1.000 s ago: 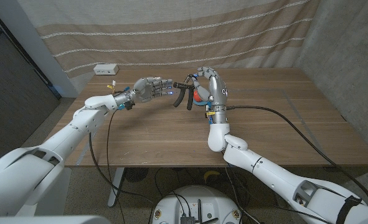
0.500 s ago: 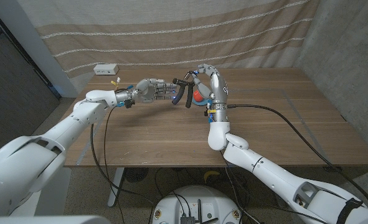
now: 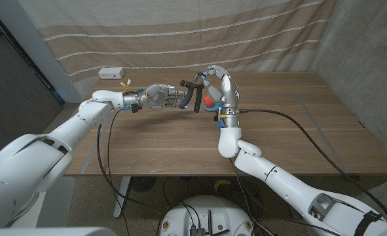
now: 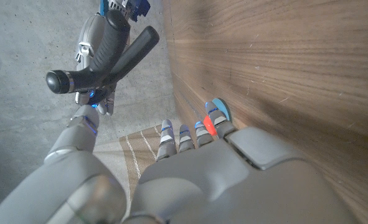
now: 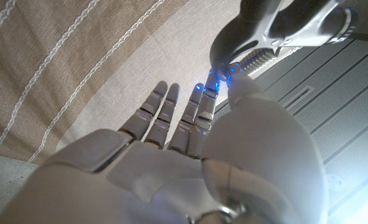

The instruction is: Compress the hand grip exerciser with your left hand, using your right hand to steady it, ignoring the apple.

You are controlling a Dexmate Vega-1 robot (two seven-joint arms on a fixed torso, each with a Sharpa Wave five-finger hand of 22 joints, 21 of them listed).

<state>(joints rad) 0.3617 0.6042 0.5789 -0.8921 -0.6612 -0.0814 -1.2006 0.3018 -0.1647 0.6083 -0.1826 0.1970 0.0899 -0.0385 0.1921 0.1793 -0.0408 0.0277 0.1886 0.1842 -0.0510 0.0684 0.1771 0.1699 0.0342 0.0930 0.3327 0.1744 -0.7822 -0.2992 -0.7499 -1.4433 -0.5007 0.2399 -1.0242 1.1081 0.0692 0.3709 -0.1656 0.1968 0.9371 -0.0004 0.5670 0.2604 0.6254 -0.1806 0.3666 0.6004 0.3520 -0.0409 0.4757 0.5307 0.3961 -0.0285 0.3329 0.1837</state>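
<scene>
Black grip exerciser [image 3: 192, 96] pinched in right robot hand [image 3: 218, 88] (left robot hand [image 3: 165, 96] spread, beside it).

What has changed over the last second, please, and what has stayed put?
The left hand has reached further right, its fingers now at the hand grip exerciser; a grasp isn't clear. The right hand still holds the exerciser up, and the apple is unmoved.

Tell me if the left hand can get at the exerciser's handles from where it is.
Probably yes: the left hand is right beside the exerciser, which the right hand holds up by its top, leaving the handles free.
</scene>
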